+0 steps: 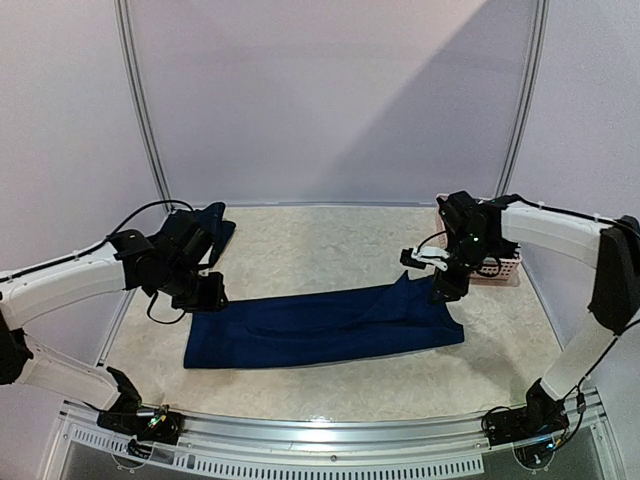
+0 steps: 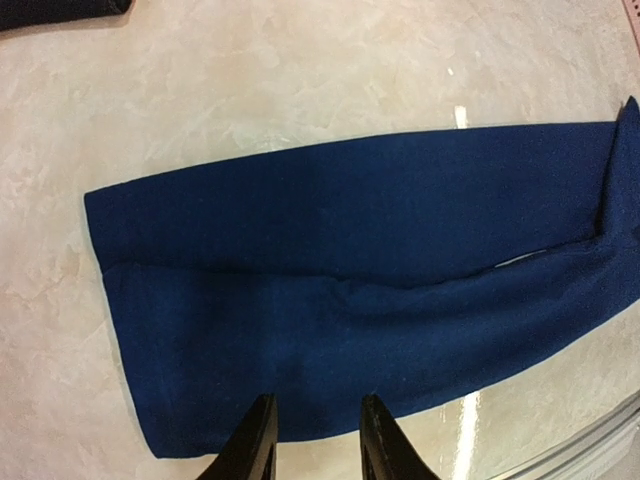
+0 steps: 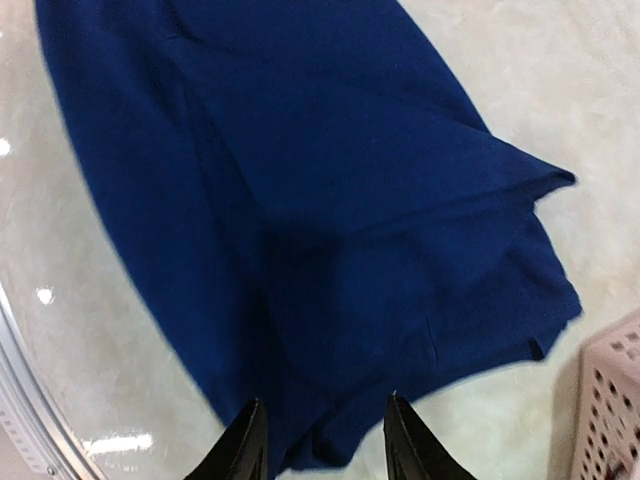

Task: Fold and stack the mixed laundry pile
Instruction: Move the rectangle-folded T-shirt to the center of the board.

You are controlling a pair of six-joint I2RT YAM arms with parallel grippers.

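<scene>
We find the large navy T-shirt (image 1: 320, 325), a soft garment, folded into one long narrow band. It lies flat across the middle of the pale marbled tabletop (image 1: 330, 240), running left to right. A lengthwise fold line runs along the band. At its right end a pointed flap of cloth is turned over the layer below.

The left gripper (image 2: 315, 440) hangs over the left end of the band, above its near long edge. Its two black fingers (image 2: 250, 445) stand apart. We see flat cloth in the gap between them, and they have hold of nothing.

The right gripper (image 3: 325, 440) hangs over the right end of the band. Its fingers (image 3: 410, 445) are likewise spread, with cloth showing in the gap below, and nothing is pinched between them.

A second dark navy garment piece (image 1: 215, 222) lies at the far left of the tabletop, behind the left arm and apart from the T-shirt.

A small pink perforated plastic basket (image 1: 505, 268) stands at the right side of the tabletop, near the T-shirt's right end. Its contents cannot be made out.
</scene>
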